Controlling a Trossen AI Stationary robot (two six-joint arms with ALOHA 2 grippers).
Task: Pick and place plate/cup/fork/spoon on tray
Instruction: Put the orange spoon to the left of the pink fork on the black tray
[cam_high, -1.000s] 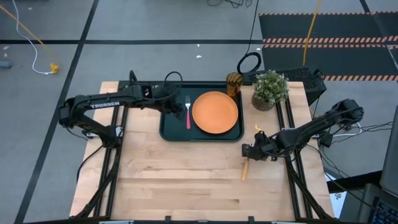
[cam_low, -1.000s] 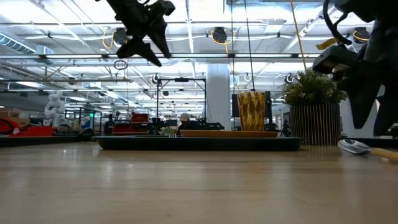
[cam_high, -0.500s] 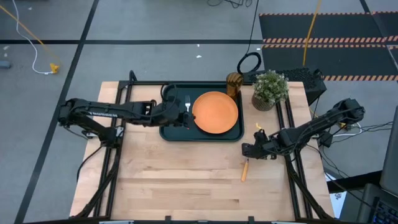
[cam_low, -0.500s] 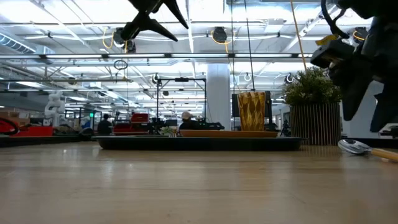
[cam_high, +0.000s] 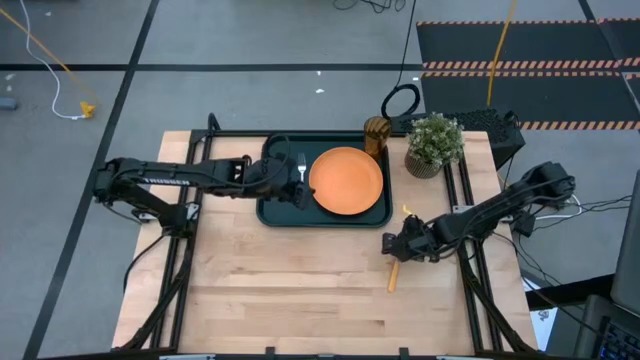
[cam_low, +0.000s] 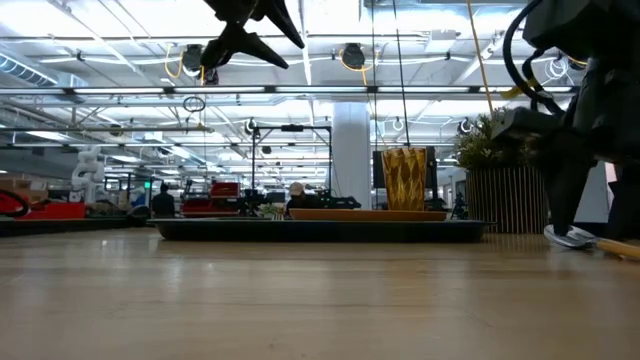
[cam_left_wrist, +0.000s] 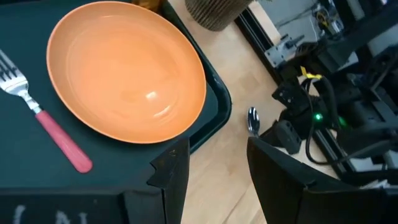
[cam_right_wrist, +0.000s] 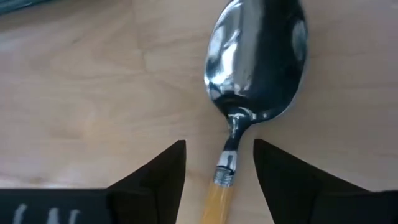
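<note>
Right pincer, fingers apart, straddles the spoon lying on the worktop right of the tray. Left pincer, fingers apart and empty, hovers above the tray's fork, left of the plate.

Bright, even overhead light; ceiling lamps glare in the low view, and the spoon bowl shows blurred reflections.
</note>
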